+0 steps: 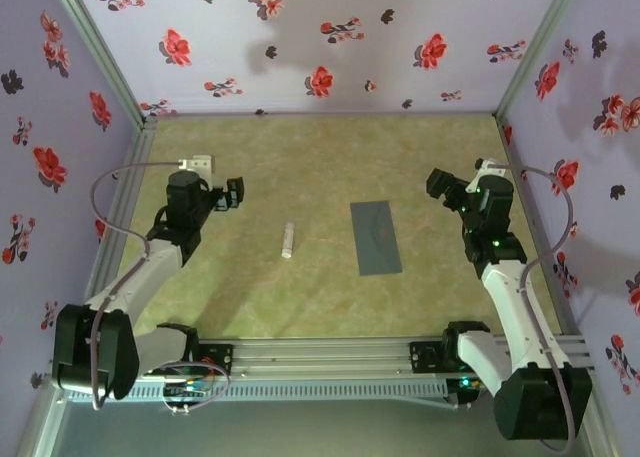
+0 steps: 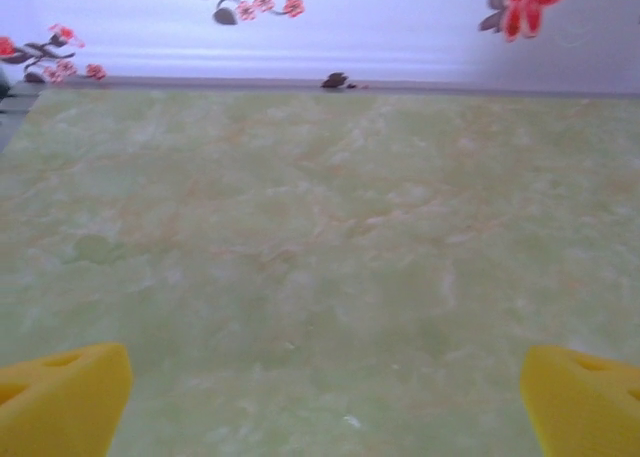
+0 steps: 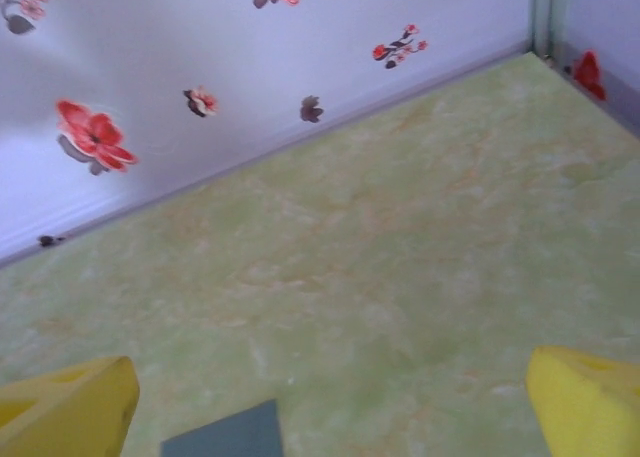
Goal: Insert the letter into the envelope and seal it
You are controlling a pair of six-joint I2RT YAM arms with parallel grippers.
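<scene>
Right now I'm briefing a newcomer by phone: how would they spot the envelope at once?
On the green marbled table, look just right of centre. The envelope lies flat there, a slate-grey rectangle, long side running toward the back wall. Its neighbour, the small white stick, is thin and pale; the envelope is broad and dark.

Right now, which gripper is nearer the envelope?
The right gripper: the grey envelope lies toward it; the left gripper sits beyond the white stick.
</scene>
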